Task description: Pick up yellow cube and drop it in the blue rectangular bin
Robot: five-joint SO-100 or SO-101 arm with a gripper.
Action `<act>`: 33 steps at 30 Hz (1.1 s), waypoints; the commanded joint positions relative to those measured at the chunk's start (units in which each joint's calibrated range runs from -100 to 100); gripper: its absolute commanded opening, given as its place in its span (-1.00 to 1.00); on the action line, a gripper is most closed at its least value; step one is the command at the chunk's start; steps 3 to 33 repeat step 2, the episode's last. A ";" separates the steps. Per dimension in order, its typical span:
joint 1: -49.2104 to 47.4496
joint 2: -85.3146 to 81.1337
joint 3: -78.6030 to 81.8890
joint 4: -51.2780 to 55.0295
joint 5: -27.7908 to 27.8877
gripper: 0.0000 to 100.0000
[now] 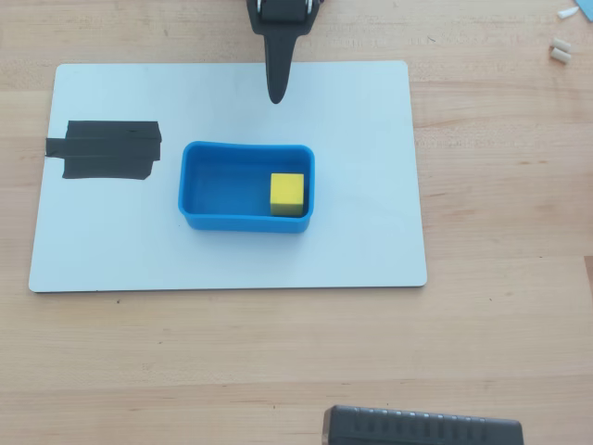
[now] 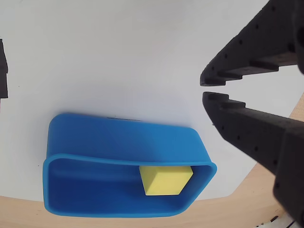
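The yellow cube (image 1: 286,194) lies inside the blue rectangular bin (image 1: 208,176), against its right end in the overhead view. The bin stands in the middle of a white board (image 1: 371,120). The wrist view shows the cube (image 2: 164,180) in the bin (image 2: 118,140) near its right corner. My gripper (image 1: 275,93) hangs over the board's far edge, behind the bin and apart from it. In the wrist view the gripper (image 2: 205,89) comes in from the right with its jaws nearly touching and nothing between them.
A black tape patch (image 1: 107,149) sits on the board's left edge. A dark ribbed object (image 1: 422,427) lies at the table's near edge. Small white bits (image 1: 560,48) lie at the far right on the wooden table.
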 commanded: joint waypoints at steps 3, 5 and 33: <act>-0.53 -1.26 -0.24 -0.66 0.44 -1.00; -0.53 -1.26 -0.24 -0.66 0.44 -1.00; -0.53 -1.26 -0.24 -0.66 0.44 -1.00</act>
